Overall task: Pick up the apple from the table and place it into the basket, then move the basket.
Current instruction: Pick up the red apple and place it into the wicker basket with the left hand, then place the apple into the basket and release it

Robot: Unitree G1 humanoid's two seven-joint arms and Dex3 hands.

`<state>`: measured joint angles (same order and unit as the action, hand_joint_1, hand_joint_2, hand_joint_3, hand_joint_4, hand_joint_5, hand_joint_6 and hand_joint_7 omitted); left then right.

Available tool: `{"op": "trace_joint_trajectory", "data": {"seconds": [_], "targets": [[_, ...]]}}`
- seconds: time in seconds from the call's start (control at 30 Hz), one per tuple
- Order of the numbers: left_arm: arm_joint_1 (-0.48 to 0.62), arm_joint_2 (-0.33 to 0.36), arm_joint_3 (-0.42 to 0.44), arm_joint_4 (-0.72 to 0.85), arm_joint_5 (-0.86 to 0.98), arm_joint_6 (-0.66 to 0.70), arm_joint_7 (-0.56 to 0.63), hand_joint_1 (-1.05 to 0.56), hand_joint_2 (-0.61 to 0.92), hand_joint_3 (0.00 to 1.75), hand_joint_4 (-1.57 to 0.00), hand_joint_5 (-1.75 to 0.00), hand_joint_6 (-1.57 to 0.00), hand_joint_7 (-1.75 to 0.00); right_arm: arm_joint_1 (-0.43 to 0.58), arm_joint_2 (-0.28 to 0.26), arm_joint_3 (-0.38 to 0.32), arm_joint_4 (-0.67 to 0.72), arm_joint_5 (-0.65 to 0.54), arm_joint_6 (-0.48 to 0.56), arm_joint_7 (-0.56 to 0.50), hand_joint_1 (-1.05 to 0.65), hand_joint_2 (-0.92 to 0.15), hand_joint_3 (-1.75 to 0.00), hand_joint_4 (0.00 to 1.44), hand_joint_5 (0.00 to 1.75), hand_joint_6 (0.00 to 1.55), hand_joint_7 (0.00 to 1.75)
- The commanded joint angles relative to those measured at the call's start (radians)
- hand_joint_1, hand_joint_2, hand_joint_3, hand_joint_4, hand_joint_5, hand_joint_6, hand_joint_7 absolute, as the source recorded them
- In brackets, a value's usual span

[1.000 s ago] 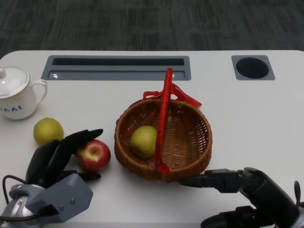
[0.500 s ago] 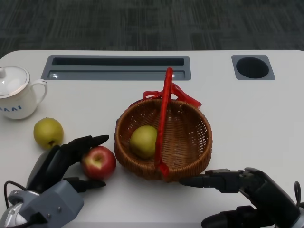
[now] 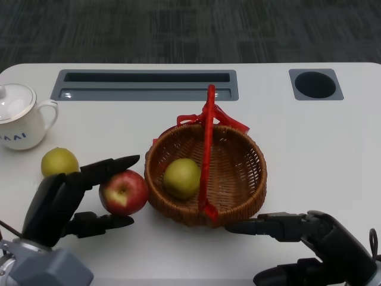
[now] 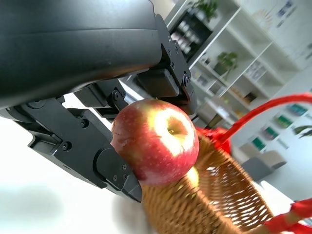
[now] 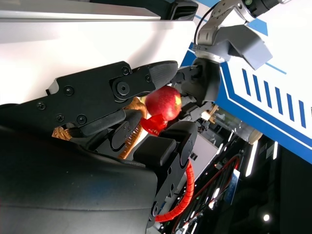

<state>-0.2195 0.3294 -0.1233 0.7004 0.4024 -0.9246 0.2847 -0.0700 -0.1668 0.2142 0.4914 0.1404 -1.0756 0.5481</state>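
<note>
The apple is red with a yellow-green blush around its stem dimple and a glossy skin. It sits between the fingers of the left hand, pinched from above and below, just beside the outer wall of the wicker basket. It is off the surface. Beyond the fingertips, inside the basket, lies a yellow-green fruit next to the upright red handle. Behind the fingers, another yellow-green fruit rests near a white lidded cup. The right hand holds nothing, its fingers spread, one reaching toward the basket's base.
</note>
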Motion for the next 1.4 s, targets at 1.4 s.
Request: {"op": "trace_joint_trajectory", "data": {"seconds": [1.4], "targets": [[-0.125, -0.07, 0.02, -0.312, -0.035, 0.164, -0.184, -0.06, 0.76, 0.0, -1.33, -0.01, -1.16, 0.0, 0.014, 0.002, -0.008, -0.014, -0.009, -0.004, -0.002, -0.55, -0.91, 0.0, 0.81, 0.0, 0.72, 0.0]]}}
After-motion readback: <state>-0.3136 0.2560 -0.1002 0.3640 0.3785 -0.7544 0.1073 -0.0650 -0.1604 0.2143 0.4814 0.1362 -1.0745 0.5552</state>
